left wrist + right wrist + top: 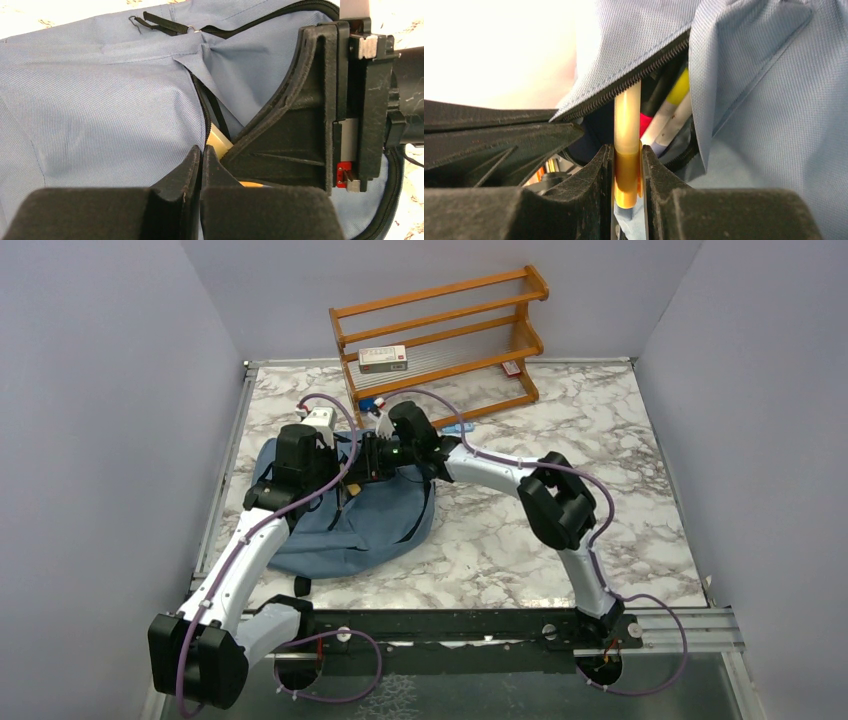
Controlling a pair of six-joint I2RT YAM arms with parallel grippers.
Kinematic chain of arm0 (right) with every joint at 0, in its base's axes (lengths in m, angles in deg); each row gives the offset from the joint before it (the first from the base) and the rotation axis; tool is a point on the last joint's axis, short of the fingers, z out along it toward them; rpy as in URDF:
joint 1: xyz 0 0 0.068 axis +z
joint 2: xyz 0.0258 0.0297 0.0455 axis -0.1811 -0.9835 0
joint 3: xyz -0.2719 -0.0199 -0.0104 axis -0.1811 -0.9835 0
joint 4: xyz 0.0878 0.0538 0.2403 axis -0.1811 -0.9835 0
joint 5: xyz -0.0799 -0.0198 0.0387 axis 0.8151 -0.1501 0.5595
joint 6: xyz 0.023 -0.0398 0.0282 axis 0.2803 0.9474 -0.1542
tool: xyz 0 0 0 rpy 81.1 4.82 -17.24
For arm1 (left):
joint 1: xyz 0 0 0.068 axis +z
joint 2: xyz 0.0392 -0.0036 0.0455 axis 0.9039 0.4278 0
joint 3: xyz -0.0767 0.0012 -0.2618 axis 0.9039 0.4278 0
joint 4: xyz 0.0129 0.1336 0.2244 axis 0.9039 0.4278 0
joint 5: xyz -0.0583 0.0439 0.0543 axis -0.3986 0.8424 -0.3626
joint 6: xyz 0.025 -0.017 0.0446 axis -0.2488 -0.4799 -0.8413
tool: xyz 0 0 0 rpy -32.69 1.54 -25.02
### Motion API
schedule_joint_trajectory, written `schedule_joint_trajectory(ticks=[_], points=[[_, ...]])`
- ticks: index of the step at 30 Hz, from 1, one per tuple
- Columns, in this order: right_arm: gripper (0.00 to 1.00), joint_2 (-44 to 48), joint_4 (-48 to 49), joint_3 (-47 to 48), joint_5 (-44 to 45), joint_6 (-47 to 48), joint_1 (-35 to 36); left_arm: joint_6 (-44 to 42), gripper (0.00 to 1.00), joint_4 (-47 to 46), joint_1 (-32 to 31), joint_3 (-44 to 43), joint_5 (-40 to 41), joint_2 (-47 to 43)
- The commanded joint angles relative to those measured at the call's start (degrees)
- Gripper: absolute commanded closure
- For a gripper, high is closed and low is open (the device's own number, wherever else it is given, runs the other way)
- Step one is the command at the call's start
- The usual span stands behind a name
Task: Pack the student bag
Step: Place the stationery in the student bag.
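- Student bag [372, 528] lies flat on the left-centre of the marble table [560, 535]. Its zipper opening is at the far end, under both my claws. Grey walls [90, 390] close in three sides.
- Wooden rack [440, 332] stands at the table's far edge, beyond the bag, with a small box [383, 359] on one shelf.
- Left claw [201, 155]: clenched, jaws pressed together at the zipper edge. It appears to pinch the lip of the opening and hold it raised.
- Right claw [627, 156]: grasping a marker [627, 120] by its amber end, the cream barrel pointing sideways from my fingers.
- Key relation: the opening lies straight ahead of the right claw. The marker's long axis runs across my fingers, and its front end sits under the zipper teeth [634, 80]. Other pens [674, 100] lie just beside it inside.
- Judgement: push straight along that axis, then release. The barrel may snag on the teeth.
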Motion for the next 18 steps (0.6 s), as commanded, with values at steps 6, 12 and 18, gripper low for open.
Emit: schedule_joint_trajectory(ticks=[6,12,18], points=[[0.83,-3.2,6.4,3.3,5.0,-4.1,2.7,0.8,1.00,-3.9,-0.4,-1.7,-3.1,-1.1],[0.70,-3.4,6.5,1.7,5.4,-2.6,4.1,1.5,1.00,-4.2,-0.4,-1.6,-3.2,-0.8],[0.60,0.2,5.4,-2.0,10.0,0.4,4.1,1.4,1.00,-4.1,-0.4,-1.1,-3.2,-1.4]])
